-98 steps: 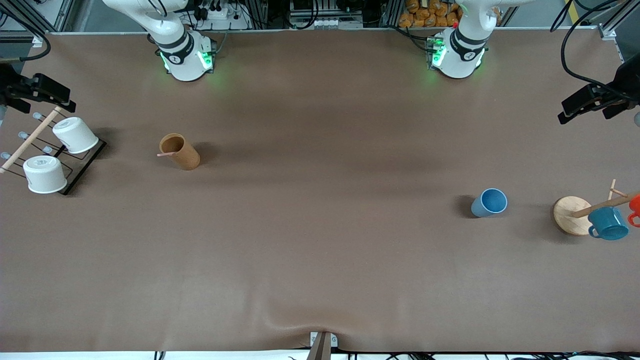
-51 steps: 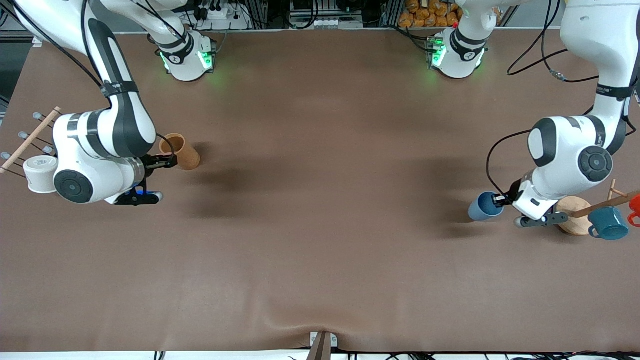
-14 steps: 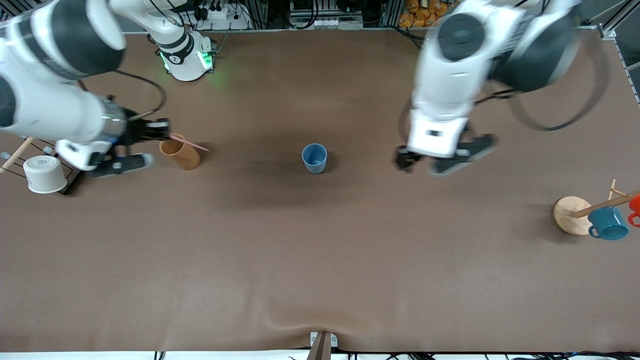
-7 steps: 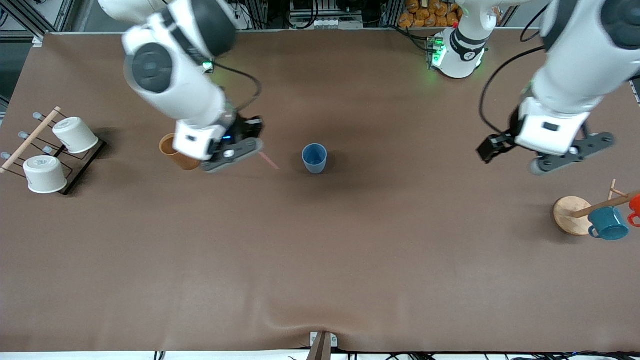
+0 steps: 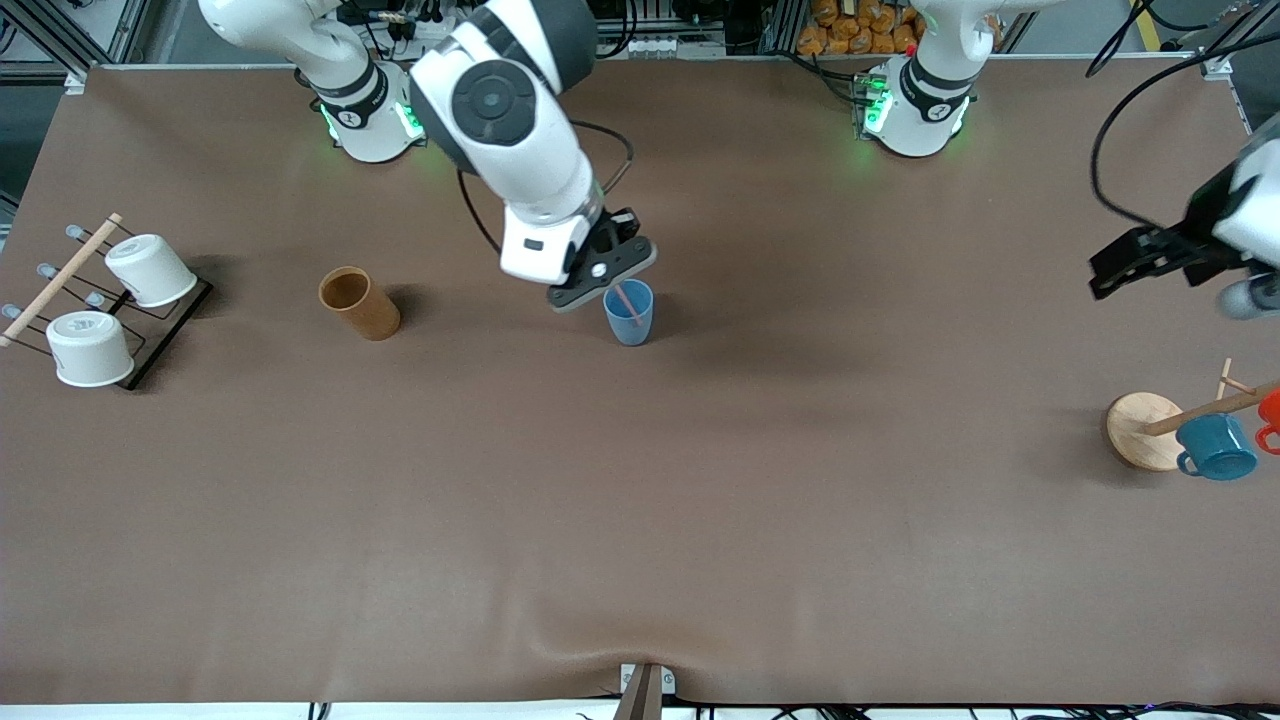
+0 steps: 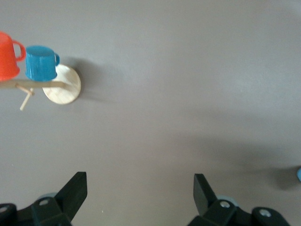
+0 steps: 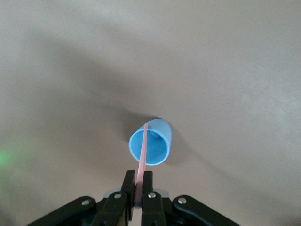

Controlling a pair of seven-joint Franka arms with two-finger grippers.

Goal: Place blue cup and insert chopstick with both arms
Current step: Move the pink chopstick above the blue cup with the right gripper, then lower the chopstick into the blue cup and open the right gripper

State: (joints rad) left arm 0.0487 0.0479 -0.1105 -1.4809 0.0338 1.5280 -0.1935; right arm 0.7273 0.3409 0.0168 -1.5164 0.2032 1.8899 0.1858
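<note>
the blue cup (image 5: 629, 313) is standing upright on the brown tabletop (image 5: 640, 520), about midway between the two arms' ends, and everything here is being placed from it. the right end effector (image 5: 612, 283) is hanging directly over the cup, its fingers pinched fully together on the chopstick (image 5: 628, 301) (the thin pink stick is showing clearly between the pads in the right wrist view). the chopstick's free end is reaching down across the cup's rim, slanting into the mouth; whether its tip is touching the inside i cannot tell.

the left end effector (image 5: 1150, 262) is waiting well apart from the cup, up in the air over the left arm's end of the tabletop, fingers spread wide and gripping nothing.

toward the right arm's end from the cup, a brown cup (image 5: 359, 302) is sitting on the tabletop, and farther along that way a rack (image 5: 60, 277) is carrying two white cups (image 5: 90, 348). toward the left arm's end, and nearer the front camera than the blue cup, a round wooden stand (image 5: 1142, 430) is holding a teal mug (image 5: 1216, 447) and an orange mug (image 5: 1270, 417).
</note>
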